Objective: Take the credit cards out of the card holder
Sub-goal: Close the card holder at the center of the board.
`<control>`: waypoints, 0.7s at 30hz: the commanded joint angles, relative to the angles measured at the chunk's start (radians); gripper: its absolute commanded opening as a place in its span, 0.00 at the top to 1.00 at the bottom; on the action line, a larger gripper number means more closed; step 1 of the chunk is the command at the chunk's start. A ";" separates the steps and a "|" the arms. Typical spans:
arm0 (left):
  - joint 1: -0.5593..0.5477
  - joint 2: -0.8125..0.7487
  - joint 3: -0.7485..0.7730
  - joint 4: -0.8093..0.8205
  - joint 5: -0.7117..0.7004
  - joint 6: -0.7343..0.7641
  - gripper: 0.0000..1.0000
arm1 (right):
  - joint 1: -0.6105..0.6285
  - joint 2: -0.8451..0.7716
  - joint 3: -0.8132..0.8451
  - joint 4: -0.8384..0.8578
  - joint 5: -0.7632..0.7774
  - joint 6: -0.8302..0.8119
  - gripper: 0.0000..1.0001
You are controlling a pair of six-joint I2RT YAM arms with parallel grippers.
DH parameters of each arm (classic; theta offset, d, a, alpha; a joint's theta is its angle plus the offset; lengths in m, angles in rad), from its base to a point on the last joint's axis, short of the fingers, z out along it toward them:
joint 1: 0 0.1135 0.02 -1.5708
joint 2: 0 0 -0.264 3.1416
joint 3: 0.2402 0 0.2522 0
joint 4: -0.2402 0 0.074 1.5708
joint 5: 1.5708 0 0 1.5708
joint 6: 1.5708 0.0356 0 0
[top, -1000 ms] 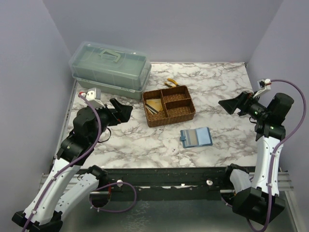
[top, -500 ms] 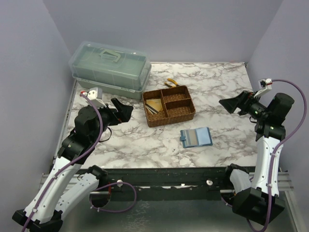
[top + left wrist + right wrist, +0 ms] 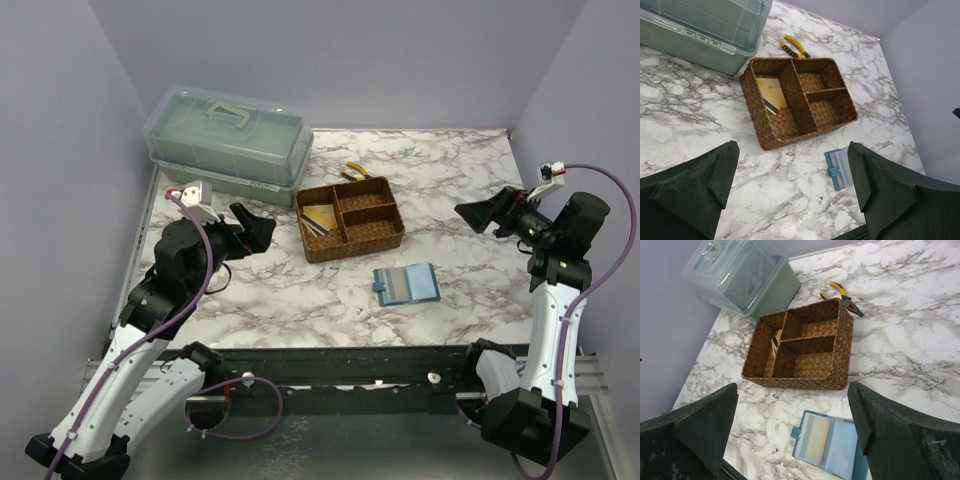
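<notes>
Two grippers (image 3: pixel 257 227) (image 3: pixel 468 216) spread, one card holder (image 3: pixel 406 285)

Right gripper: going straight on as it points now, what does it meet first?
Probably the woven tray, at its near wall: it sits centred ahead of the open right gripper. The card holder lies lower, likely beneath that line. Depth is unclear; the table could come first.

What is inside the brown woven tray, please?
The long compartment of the woven tray holds yellowish cards. The two small compartments show only bare weave. What lies under the cards is covered.
</notes>
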 commanded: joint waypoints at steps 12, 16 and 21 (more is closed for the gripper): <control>0.005 -0.006 0.001 -0.005 -0.014 0.001 0.01 | -0.006 -0.024 -0.017 0.030 0.025 -0.015 0.00; 0.006 -0.007 0.001 -0.004 -0.014 0.001 0.01 | -0.006 -0.024 -0.019 0.027 0.026 -0.015 0.00; 0.006 -0.011 -0.003 -0.005 -0.014 -0.002 0.01 | -0.006 -0.027 -0.021 0.025 0.028 -0.014 0.00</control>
